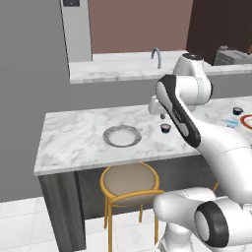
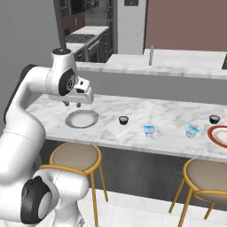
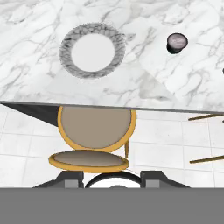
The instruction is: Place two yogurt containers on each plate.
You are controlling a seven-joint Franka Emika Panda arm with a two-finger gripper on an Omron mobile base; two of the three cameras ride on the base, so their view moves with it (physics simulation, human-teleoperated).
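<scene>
The gripper (image 2: 73,104) hangs above the marble surface (image 2: 133,116), over the near left part of it, and its jaws are open with nothing between them. Just below it on the surface lies the grey-rimmed plate (image 2: 82,119), which carries no cup; in the hand view the same plate (image 3: 92,50) appears at the upper left, with a dark yogurt cup (image 3: 176,43) to the right of it and apart from it. In the right base view this dark cup (image 2: 123,120) stands on the bare surface near the plate, and further right come a pale blue-and-white cup (image 2: 149,130) and a second pale cup (image 2: 192,131), both also on the surface. The second dark cup (image 2: 214,119) stands near the far right, just beside the red-rimmed plate (image 2: 218,135), which is cut by the picture edge. Below the surface stand two stools with yellow legs, one (image 2: 74,157) under the grey-rimmed plate and another (image 2: 207,175) at the right.
</scene>
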